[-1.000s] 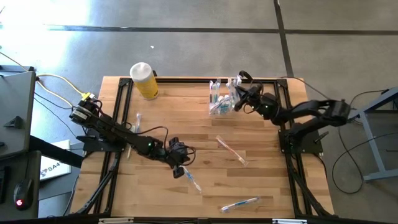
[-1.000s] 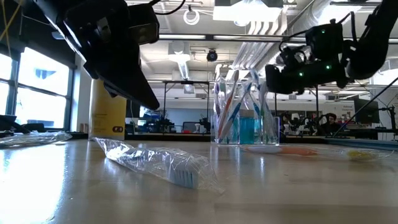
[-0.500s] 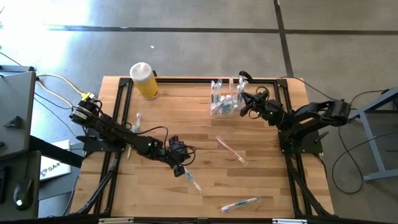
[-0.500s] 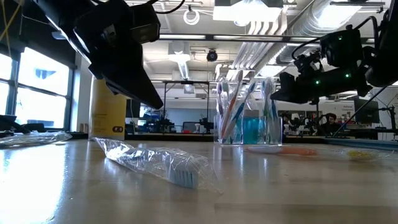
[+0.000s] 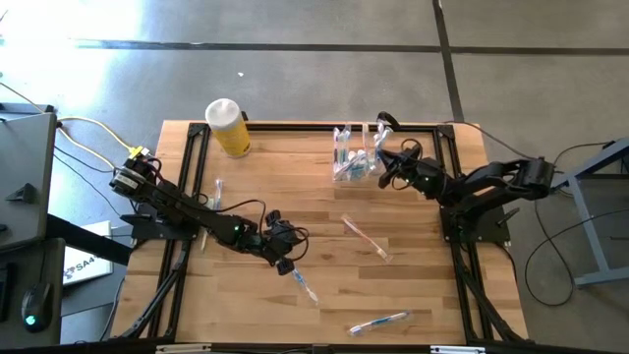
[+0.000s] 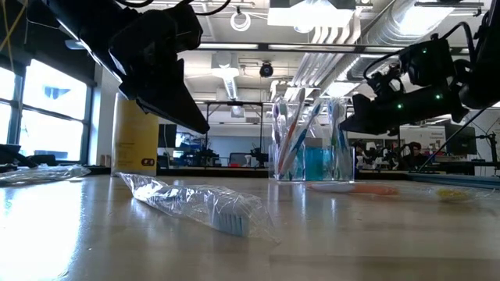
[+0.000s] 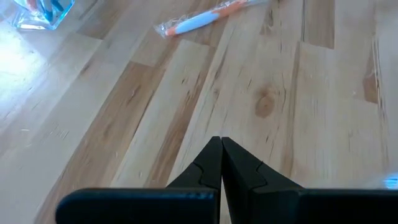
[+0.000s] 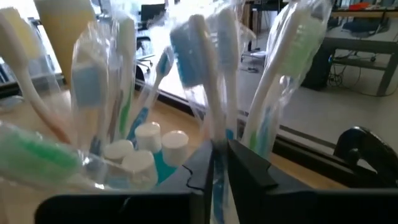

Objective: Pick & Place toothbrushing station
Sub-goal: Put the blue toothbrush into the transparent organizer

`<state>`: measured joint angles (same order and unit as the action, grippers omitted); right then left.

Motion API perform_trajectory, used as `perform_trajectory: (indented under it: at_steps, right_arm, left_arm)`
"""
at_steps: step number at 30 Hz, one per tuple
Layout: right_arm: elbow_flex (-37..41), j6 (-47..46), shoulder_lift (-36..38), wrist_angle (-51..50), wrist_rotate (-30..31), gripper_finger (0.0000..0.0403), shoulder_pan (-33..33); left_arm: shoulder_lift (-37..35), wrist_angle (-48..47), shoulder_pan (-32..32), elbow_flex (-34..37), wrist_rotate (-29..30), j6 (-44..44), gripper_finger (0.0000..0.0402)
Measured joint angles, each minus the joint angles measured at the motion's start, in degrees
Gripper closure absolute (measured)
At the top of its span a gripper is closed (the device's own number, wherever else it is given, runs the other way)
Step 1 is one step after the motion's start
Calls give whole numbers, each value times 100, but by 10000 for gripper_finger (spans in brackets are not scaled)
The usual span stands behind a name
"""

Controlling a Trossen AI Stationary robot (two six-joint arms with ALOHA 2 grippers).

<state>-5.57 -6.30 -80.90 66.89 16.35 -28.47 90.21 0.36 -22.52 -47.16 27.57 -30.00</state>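
The clear cup [image 5: 351, 162] stands at the table's far side, right of the middle, with several wrapped toothbrushes and white-capped tubes [image 8: 140, 146] in it. My right gripper [image 5: 385, 163] is level at the cup's right side, just opening around one wrapped toothbrush [image 8: 194, 56] that stands in the cup. My left gripper [image 5: 288, 264] hangs shut above the bare wood near the table's middle, touching nothing. A wrapped blue toothbrush [image 5: 305, 287] lies flat just on its near side, also seen in the low view [image 6: 205, 208]. My right gripper has the toothbrush's wrapped handle [image 8: 216, 163] between its two fingers [image 8: 249, 168], which stand only a narrow gap apart. The fingers come level from the table's right side, across the handle. The toothbrush stands about upright, head up; its lower end is hidden among the others.
A yellow cylinder with a white top [image 5: 228, 128] stands at the far left. Loose wrapped toothbrushes lie on the wood: a pink one [image 5: 364, 238] right of the middle, a blue one [image 5: 378, 322] near the front edge, a pale one [image 5: 216, 193] at the left. Black rails [image 5: 192, 167] frame the table.
My right gripper has drawn back toward the table's right edge and sunk a little, from over the cup to its right side. My left gripper has turned a little at the wrist while staying in place above the wood.
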Motion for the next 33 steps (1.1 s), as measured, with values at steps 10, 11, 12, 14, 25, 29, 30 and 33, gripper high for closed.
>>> perform_trajectory:
  at_steps: [10,11,12,14,25,29,30,33]
  right_arm:
    - [16,-14,30,-70,48,241,6]
    - [16,-9,52,-58,15,228,17]
    - [16,-7,83,-50,17,216,41]
    - [16,-5,187,-44,17,198,96]
    - [14,243,1178,-53,-250,182,952]
    - [12,755,1581,-64,-475,182,1634]
    - [11,835,1669,-60,-465,182,1816]
    - [9,1006,1900,-69,-421,182,2274]
  left_arm:
    - [0,-57,0,0,-25,-24,402]
    - [0,-57,0,0,-71,-24,402]
    - [0,-57,0,0,-162,-26,402]
    - [0,-57,0,0,-435,-24,402]
    - [0,-48,0,0,-649,-180,402]
    - [0,-50,2,0,-931,-263,402]
    - [0,-48,2,0,-1035,-293,402]
    - [-53,-82,2,-4,-1653,-352,402]
